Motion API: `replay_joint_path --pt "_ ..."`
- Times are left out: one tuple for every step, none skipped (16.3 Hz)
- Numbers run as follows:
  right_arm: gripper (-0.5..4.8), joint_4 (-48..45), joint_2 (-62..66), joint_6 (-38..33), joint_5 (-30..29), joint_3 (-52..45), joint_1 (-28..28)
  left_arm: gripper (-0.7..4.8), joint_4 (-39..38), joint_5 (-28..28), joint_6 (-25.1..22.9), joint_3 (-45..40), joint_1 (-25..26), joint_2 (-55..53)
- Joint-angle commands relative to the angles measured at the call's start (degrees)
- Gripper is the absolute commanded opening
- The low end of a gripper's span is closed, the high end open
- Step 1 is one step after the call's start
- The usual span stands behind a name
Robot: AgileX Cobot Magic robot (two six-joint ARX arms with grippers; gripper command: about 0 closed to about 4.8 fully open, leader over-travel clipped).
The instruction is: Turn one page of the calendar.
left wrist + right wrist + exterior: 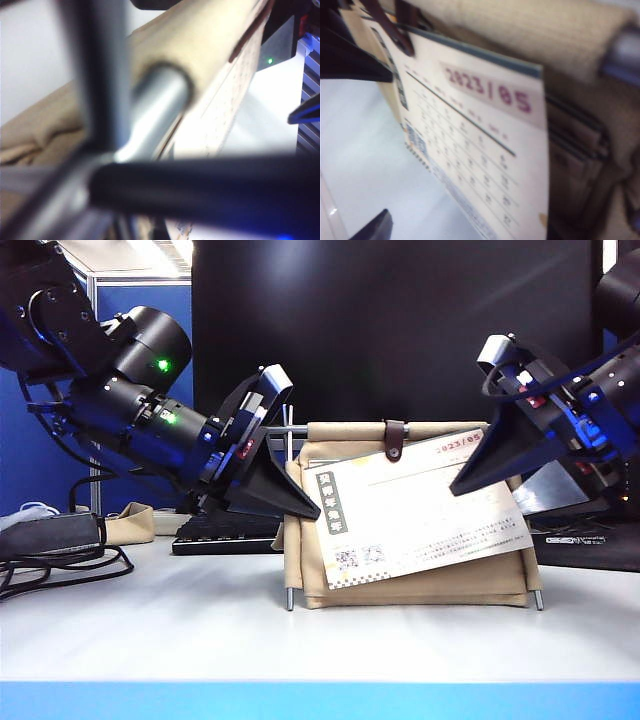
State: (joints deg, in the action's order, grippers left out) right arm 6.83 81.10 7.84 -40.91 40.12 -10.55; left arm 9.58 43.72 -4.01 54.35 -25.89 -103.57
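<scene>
White, tilted, the page (420, 520) printed 2023/05 leans on the beige calendar (420, 585) on a white desk (300, 640). Left gripper (300, 502) fingers together at its left end; right gripper (470, 480) fingers apart at the page's top right.

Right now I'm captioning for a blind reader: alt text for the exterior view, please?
A tilted 2023/05 page hangs on a beige canvas calendar; the left hand grips its left rod, and the right hand is open at the page's top right corner.

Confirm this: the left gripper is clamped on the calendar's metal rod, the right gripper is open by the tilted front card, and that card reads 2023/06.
Wrong in one respect: the page reads 2023/05, as the right wrist view shows. Otherwise correct: left gripper shut at the calendar rod, right gripper open.
</scene>
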Motion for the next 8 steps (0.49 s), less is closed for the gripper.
replay_joint_path --pt "2.75 0.59 0.15 -0.90 -5.66 0.02 -0.13 -0.06 -1.27 -0.20 -0.07 -0.02 -0.09 0.02" --pt "2.55 0.61 0.17 -1.64 -9.20 0.02 -0.13 -0.06 -1.22 -0.20 -0.04 -0.02 -0.09 0.02" --pt "2.54 0.59 0.15 -2.34 -14.99 0.02 -0.13 -0.06 -1.11 -0.22 -0.04 -0.02 -0.09 0.02" --pt "2.50 0.59 0.15 -3.32 -17.77 0.02 -0.13 -0.06 -0.92 -0.20 -0.04 -0.02 -0.09 0.02" --pt "2.47 0.81 0.15 -3.82 -18.05 0.02 -0.13 -0.06 -0.79 -0.20 -0.04 -0.02 -0.09 0.02" --pt "2.31 1.53 0.15 -3.80 -17.90 0.00 -0.13 -0.06 -0.77 -0.20 -0.04 -0.02 -0.09 0.02" --pt "2.22 2.45 0.17 -3.78 -17.88 0.00 -0.13 -0.06 -0.90 -0.20 -0.02 -0.02 -0.11 0.02" --pt "2.19 3.80 0.17 -3.52 -17.66 0.00 -0.13 -0.06 -1.07 -0.17 0.00 -0.02 -0.13 0.02"
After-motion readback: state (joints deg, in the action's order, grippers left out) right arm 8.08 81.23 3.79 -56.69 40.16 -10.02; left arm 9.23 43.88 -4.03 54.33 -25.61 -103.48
